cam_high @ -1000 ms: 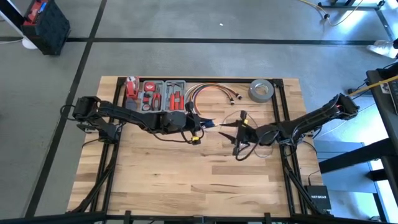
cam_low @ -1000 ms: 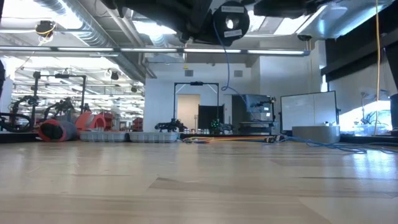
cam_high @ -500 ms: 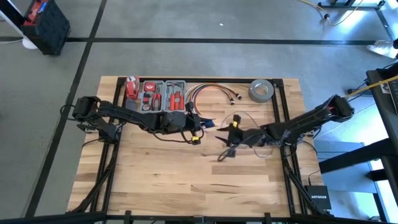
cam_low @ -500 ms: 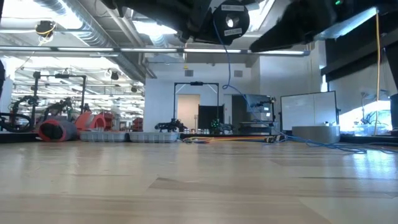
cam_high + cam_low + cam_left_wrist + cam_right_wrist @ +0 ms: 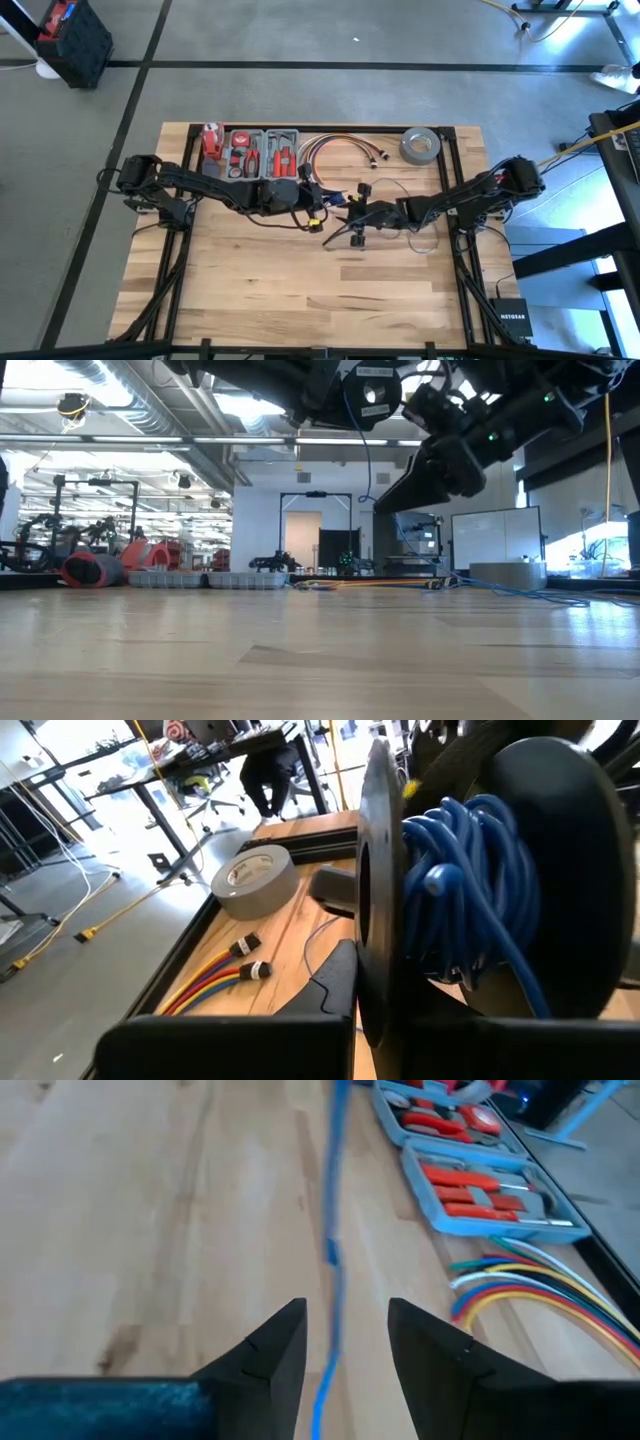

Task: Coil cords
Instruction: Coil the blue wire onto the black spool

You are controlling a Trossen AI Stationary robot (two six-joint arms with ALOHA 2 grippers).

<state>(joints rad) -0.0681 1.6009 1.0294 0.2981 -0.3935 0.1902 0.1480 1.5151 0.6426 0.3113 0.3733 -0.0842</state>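
A black spool (image 5: 375, 890) wound with blue cord (image 5: 470, 890) hangs high over the table's middle, in my shut left gripper (image 5: 322, 200). In the low view the spool (image 5: 370, 395) shows as a round disc at the top. From it the thin blue cord (image 5: 332, 1250) runs down and passes between the fingers of my open right gripper (image 5: 345, 1315) without touching them. My right gripper (image 5: 345, 238) hovers just right of the spool, tipped down. The cord's loose end lies in a slack loop (image 5: 420, 238) on the wood. My left gripper holds the black spool lifted clear of the table, its flanges (image 5: 375, 890) upright and its axis about level. The spool itself hides where the fingers meet it. Blue cord trails slack from it down toward the table.
Along the far edge stand a grey tool tray with red tools (image 5: 255, 155), a bundle of red, yellow and white cables (image 5: 340, 148) and a grey tape roll (image 5: 421, 146). The near half of the wooden table (image 5: 300, 300) is bare.
My right gripper has come down and toward the table's left, closing in on the spool and tipping further downward; in the low view it has dropped into sight from above. Its fingers stay apart. The left gripper and spool have kept still.
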